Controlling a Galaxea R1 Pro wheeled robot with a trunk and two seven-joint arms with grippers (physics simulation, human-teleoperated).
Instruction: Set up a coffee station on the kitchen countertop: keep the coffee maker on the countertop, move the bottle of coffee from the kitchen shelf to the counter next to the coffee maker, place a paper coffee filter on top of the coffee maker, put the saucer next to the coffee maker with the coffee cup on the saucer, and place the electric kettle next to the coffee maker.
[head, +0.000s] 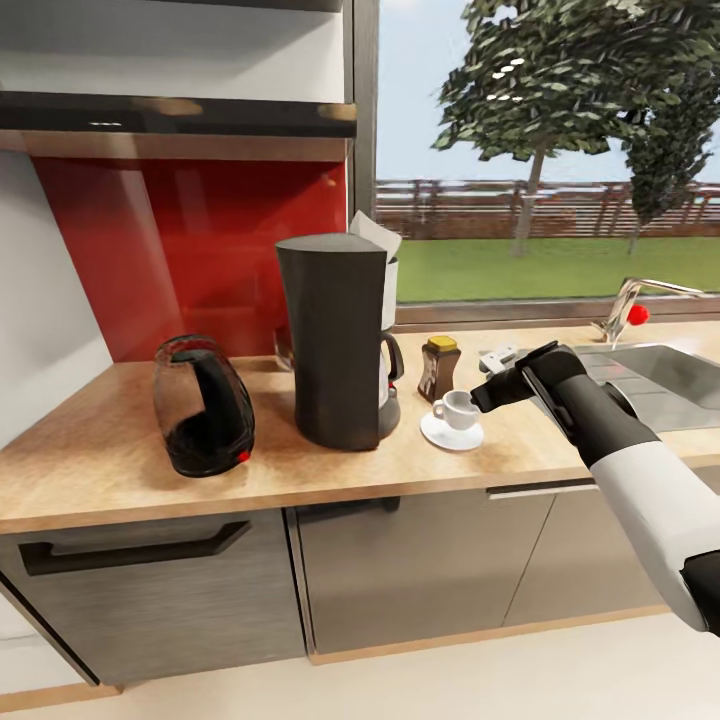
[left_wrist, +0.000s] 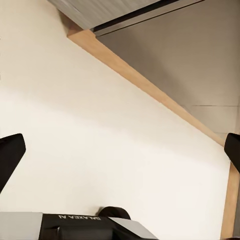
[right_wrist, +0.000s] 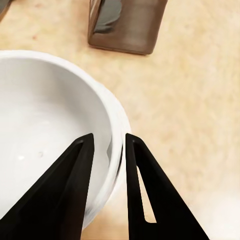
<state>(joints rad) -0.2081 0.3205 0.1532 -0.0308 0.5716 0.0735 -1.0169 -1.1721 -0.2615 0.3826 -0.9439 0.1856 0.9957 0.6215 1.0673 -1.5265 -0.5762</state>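
Head view shows your station nearly built on the tabletop (head: 100, 450). The coffee maker (head: 335, 340) stands at centre with the paper coffee filter (head: 375, 234) poking up at its top. The bottle of coffee (head: 439, 368) sits at its 3 o'clock, and the saucer (head: 451, 432) with the coffee cup (head: 458, 409) on it lies just toward you from the bottle. The electric kettle (head: 203, 404) is at the maker's 9 o'clock, standing upright, so I'd judge it needs no righting.

Your right claw (head: 487, 393) is at the cup's 3 o'clock. In the right wrist view its fingers (right_wrist: 67, 190) straddle the cup's rim with a narrow gap between them, whether squeezing it or only around it I cannot tell. Your left claw (left_wrist: 120, 150) hangs over the floor (left_wrist: 90, 140), fingers wide apart and empty.
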